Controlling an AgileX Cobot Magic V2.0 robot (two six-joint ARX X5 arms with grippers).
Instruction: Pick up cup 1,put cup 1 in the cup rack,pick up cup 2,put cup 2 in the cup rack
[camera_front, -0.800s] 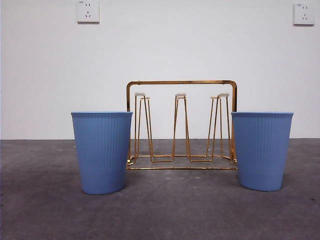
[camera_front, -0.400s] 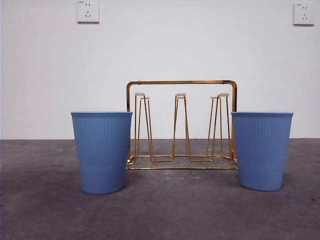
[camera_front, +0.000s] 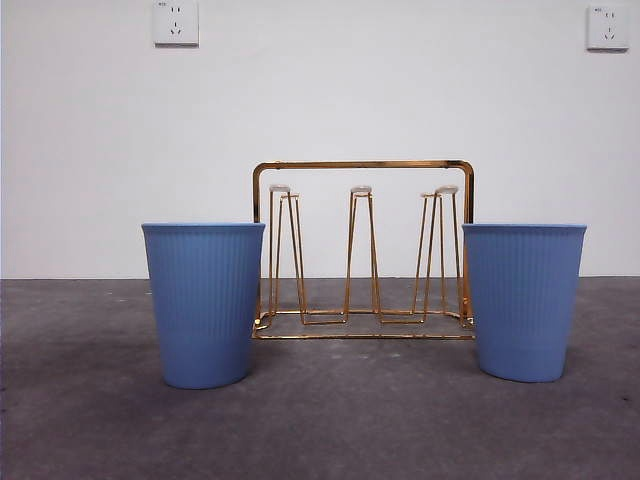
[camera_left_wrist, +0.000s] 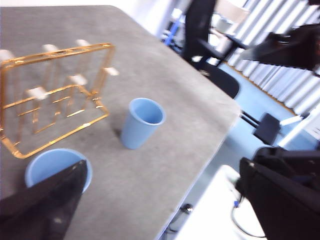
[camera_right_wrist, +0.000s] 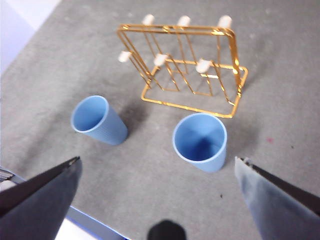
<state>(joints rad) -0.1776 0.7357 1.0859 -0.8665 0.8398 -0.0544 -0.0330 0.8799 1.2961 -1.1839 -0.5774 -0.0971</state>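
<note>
Two alike blue ribbed cups stand upright on the grey table, one cup (camera_front: 204, 305) left of the gold wire cup rack (camera_front: 362, 250) and the other cup (camera_front: 523, 300) right of it, both slightly nearer the camera. I cannot tell which is cup 1. Neither arm shows in the front view. High above the table, my left gripper (camera_left_wrist: 164, 164) is open, with the nearer cup (camera_left_wrist: 50, 167) partly behind one jaw and the other cup (camera_left_wrist: 142, 122) beyond. My right gripper (camera_right_wrist: 157, 159) is also open and high, over a cup (camera_right_wrist: 200, 142), with the second cup (camera_right_wrist: 97, 120) and the rack (camera_right_wrist: 185, 65) in view.
The rack's upright pegs (camera_front: 362, 250) carry nothing. Two wall sockets (camera_front: 176, 22) sit on the white wall behind. In the left wrist view the table edge (camera_left_wrist: 220, 135) drops off to a floor with a chair and equipment.
</note>
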